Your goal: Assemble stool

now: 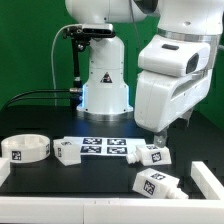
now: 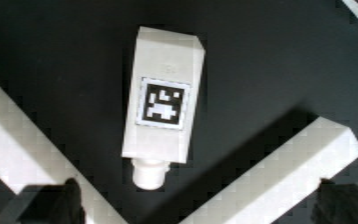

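The stool's parts lie loose on the black table. The round disc seat (image 1: 27, 148) is at the exterior view's left, with one leg (image 1: 68, 151) beside it. Two more legs (image 1: 150, 154) (image 1: 157, 181) lie at the right. My gripper (image 1: 160, 134) hangs above these two, touching nothing. In the wrist view a white leg (image 2: 163, 100) with a square tag and a round peg at one end lies flat below my gripper (image 2: 197, 205). The dark fingers (image 2: 51, 200) stand wide apart and hold nothing.
The marker board (image 1: 105, 146) lies flat in the middle, in front of the robot base (image 1: 105, 85). A white rail (image 1: 70, 207) runs along the table's front, and a white piece (image 1: 210, 178) sits at the right. In the wrist view, white bars (image 2: 25, 140) (image 2: 282, 165) flank the leg.
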